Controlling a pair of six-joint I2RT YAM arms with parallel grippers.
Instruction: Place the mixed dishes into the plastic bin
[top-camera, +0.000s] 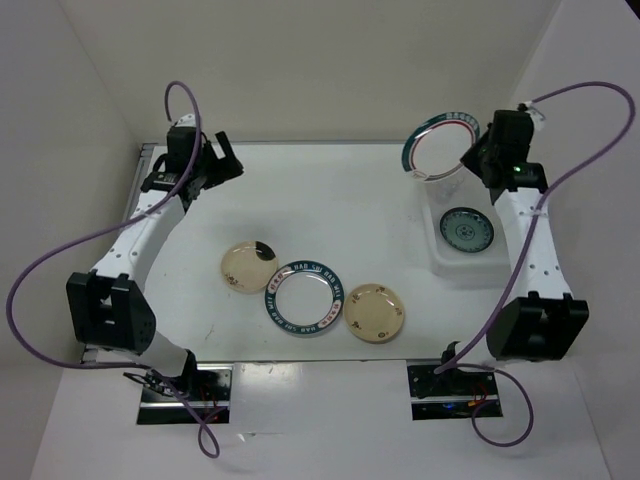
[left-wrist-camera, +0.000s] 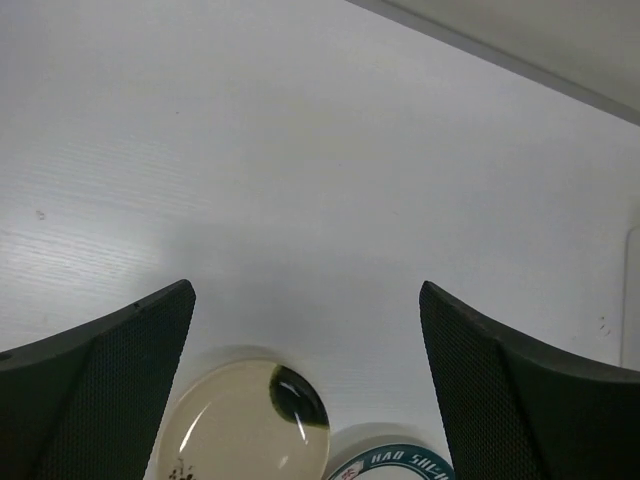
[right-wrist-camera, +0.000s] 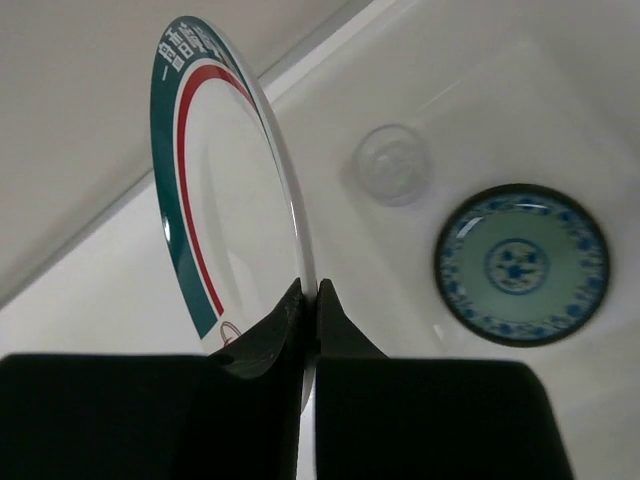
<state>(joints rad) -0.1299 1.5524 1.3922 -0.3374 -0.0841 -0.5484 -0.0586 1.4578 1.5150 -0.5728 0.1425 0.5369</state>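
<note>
Right tool pinches the rim of a round white plate with a teal edge, held on its side above the far end of the milky plastic bin. A small blue saucer and a clear cup lie inside it. Next, the plate should go down gently and be let go. Left tool, far left of the bin, is spread wide.

Bright even light, soft shadows, sharp pics

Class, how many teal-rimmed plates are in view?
2 teal-rimmed plates: one on the table between the cream plates, one in the right gripper over the bin.
</note>
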